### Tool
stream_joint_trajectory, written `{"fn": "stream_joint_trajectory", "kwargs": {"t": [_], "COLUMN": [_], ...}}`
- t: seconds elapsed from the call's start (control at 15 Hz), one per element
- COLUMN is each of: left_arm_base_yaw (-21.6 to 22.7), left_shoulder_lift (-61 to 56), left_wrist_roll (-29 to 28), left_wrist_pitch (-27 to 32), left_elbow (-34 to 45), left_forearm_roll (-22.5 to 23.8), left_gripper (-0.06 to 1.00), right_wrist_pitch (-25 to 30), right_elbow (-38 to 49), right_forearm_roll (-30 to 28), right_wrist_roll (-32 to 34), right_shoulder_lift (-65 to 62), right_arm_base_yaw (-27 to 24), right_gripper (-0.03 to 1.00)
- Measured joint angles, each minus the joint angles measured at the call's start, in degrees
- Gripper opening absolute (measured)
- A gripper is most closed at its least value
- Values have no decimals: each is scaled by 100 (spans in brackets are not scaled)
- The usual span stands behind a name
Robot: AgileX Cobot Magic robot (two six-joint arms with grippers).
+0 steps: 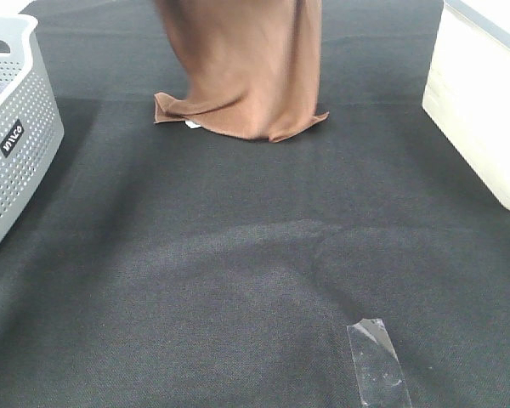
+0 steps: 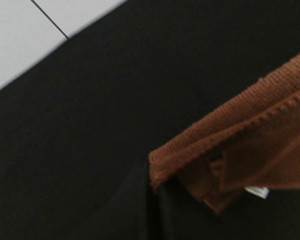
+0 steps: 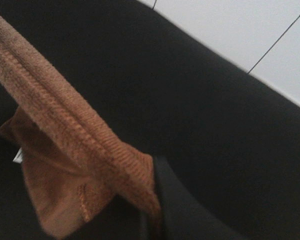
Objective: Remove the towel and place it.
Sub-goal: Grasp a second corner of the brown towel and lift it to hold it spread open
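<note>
The reddish-brown towel (image 1: 246,68) hangs from above the top of the exterior view. Its lower edge rests folded on the black table (image 1: 238,272) at the far middle, with a small white tag (image 1: 192,125) showing. Neither gripper shows in the exterior view. In the left wrist view, my left gripper (image 2: 155,186) is shut on the towel's stitched hem (image 2: 240,130), with the tag (image 2: 256,191) below it. In the right wrist view, my right gripper (image 3: 152,200) is shut on the other hem corner (image 3: 65,125), and the tag (image 3: 18,156) shows beside it.
A grey perforated basket (image 1: 17,127) stands at the left edge. A cream box (image 1: 484,102) stands at the right edge. A strip of clear tape (image 1: 376,361) lies on the near table. White tiled floor (image 2: 30,30) shows beyond the table.
</note>
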Motion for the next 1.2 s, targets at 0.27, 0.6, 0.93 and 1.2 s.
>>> {"fn": "stream_joint_trajectory", "kwargs": {"t": [0.27, 0.6, 0.93, 1.2], "left_arm_base_yaw": [-17, -17, -17, -40], "left_shoulder_lift": [-120, -453, -1587, -3254], "left_wrist_roll": [-338, -1157, -1197, -1049], "left_wrist_pitch": [1719, 1919, 1919, 1919], "left_elbow": [-155, -172, 1094, 3191], "left_forearm_roll": [-458, -854, -997, -1261], "left_gripper": [0, 0, 0, 0], "right_wrist_pitch": [1404, 2555, 2601, 2595], "right_elbow": [0, 0, 235, 1862], "right_forearm_roll": [579, 1100, 1094, 1140], "right_wrist_roll": [-23, -206, 138, 155], "right_shoulder_lift": [-361, -435, -963, -2080], "right_arm_base_yaw": [0, -46, -46, -46], "right_gripper": [0, 0, 0, 0]}}
